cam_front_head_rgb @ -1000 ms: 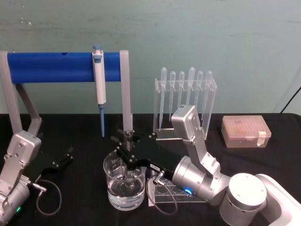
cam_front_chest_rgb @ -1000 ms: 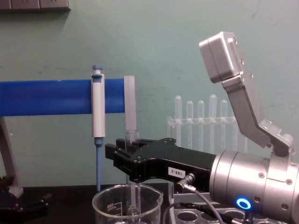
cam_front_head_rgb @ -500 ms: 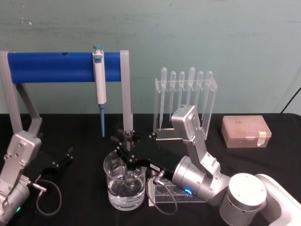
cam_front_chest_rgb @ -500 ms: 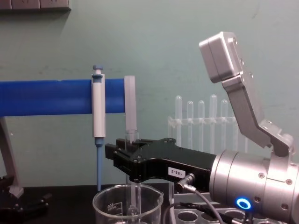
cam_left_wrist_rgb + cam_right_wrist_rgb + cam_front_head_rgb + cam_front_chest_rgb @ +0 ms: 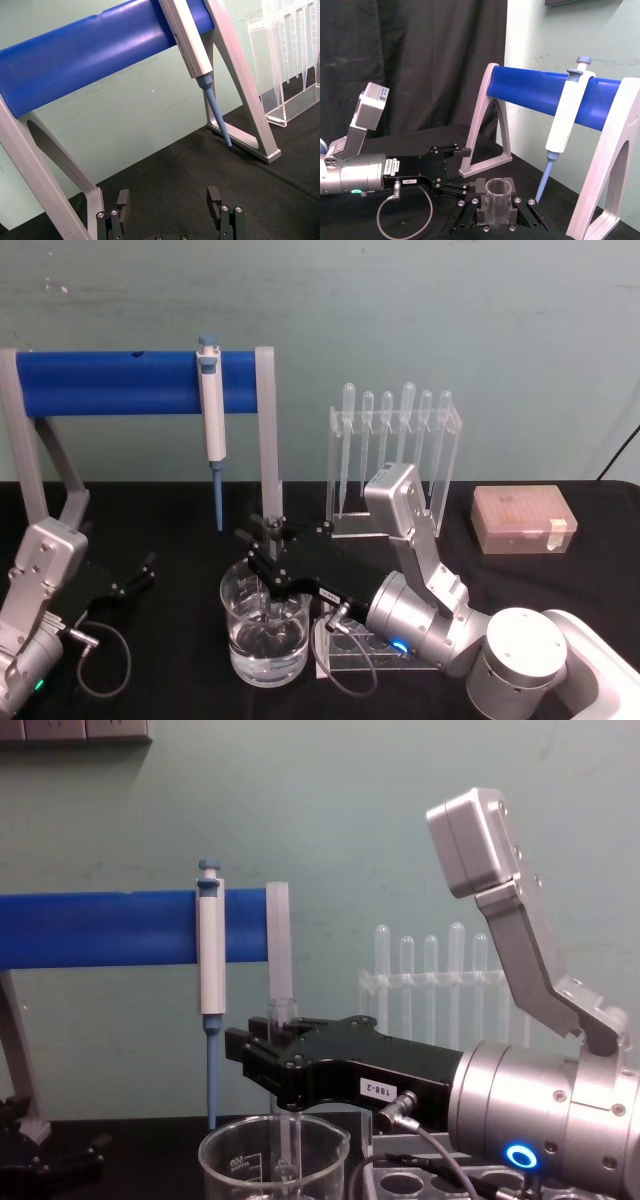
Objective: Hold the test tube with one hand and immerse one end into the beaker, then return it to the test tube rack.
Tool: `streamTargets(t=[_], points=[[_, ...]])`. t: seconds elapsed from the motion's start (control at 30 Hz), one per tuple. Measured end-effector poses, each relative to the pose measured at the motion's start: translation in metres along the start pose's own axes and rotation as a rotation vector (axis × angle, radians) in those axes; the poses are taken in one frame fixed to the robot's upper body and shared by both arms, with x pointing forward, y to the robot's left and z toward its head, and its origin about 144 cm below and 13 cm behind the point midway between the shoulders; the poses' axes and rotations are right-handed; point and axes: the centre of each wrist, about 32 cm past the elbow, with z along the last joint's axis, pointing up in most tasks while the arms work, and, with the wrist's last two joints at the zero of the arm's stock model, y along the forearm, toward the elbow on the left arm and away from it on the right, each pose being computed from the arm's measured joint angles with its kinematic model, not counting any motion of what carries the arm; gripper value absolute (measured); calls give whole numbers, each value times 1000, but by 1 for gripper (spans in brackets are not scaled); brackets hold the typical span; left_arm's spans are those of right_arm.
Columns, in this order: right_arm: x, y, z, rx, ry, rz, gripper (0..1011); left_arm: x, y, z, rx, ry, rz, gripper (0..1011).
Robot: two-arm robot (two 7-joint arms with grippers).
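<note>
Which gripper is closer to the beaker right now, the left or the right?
Right. The right gripper is just above the beaker, gripping the test tube that dips into it. The left gripper sits open, well off to the beaker's left.

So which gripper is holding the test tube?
The right gripper, shut on the test tube dipping into the beaker; the left gripper sits open and empty.

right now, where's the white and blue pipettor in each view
Head view: pipettor upper centre-left, hanging from the blue bar, behind the beaker.
Chest view: pipettor left of centre, on the bar's right end.
Left wrist view: pipettor slanted on the bar, beside the grey leg.
Right wrist view: pipettor on the bar, beyond the test tube in the right tool.
Shared landmark: the blue bar.
</note>
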Motion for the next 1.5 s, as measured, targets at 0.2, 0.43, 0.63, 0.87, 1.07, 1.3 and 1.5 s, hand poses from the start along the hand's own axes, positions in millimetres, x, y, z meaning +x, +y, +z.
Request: streamTargets(t=[0.2,0.43,0.63,0.87,1.07,1.3,1.5], points=[[0,0,0,0,0,0,222,0,0,0,0,0,0,1000],[0,0,0,0,0,0,222,0,0,0,0,0,0,1000],[0,0,0,0,0,0,222,0,0,0,0,0,0,1000],[0,0,0,0,0,0,222,0,0,0,0,0,0,1000],[0,0,0,0,0,0,222,0,0,0,0,0,0,1000],[0,0,0,0,0,0,222,0,0,0,0,0,0,1000],[0,0,0,0,0,0,222,0,0,0,0,0,0,1000]])
